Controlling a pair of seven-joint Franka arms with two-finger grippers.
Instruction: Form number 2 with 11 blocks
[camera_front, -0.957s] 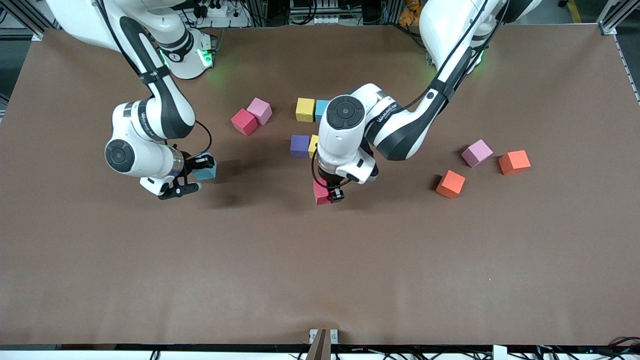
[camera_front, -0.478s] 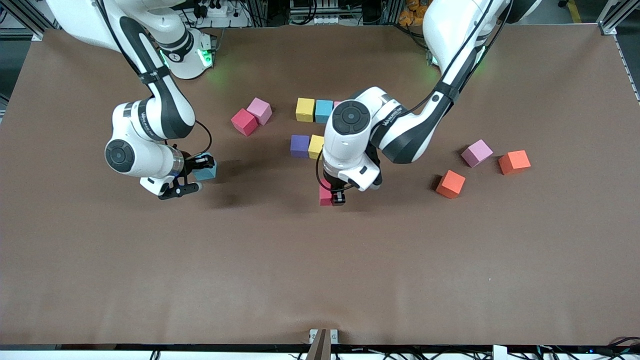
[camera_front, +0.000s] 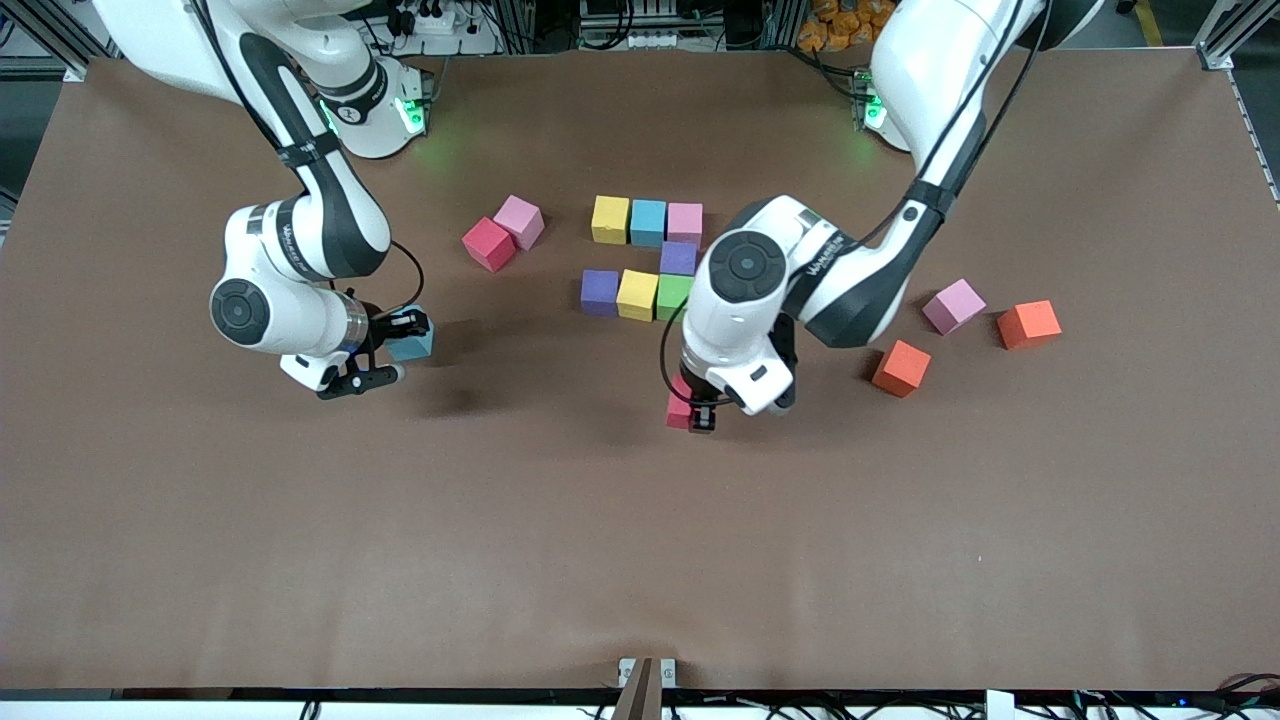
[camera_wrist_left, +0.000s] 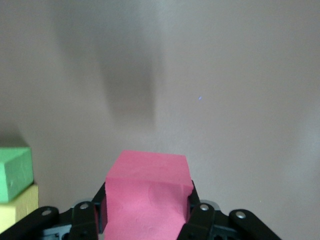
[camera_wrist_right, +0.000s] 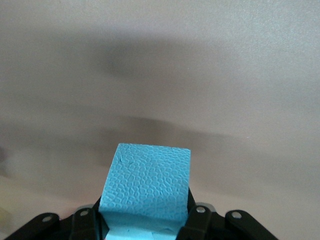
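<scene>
Front view showed the number 2 (camera_front: 647, 258) partly built mid-desk: a top row of yellow, blue and pink cubes, a purple cube under the pink one, then a row of purple, yellow and green. Toward the right arm's end, the right hand (camera_front: 385, 350) hung over bare desk (camera_front: 640, 540), clamped on a sky-blue cube (camera_wrist_right: 146, 186), unchanged from a second earlier. A red cube (camera_front: 489, 244) and a pink cube (camera_front: 519, 221) touched beside the digit. The left hand (camera_front: 693, 412) gripped a red-pink cube (camera_wrist_left: 148, 196); it had shifted toward the left arm's end, uncovering the digit's pink, purple and green cubes. Two orange cubes (camera_front: 901, 368) and a lilac one (camera_front: 953, 306) lay loose there.
</scene>
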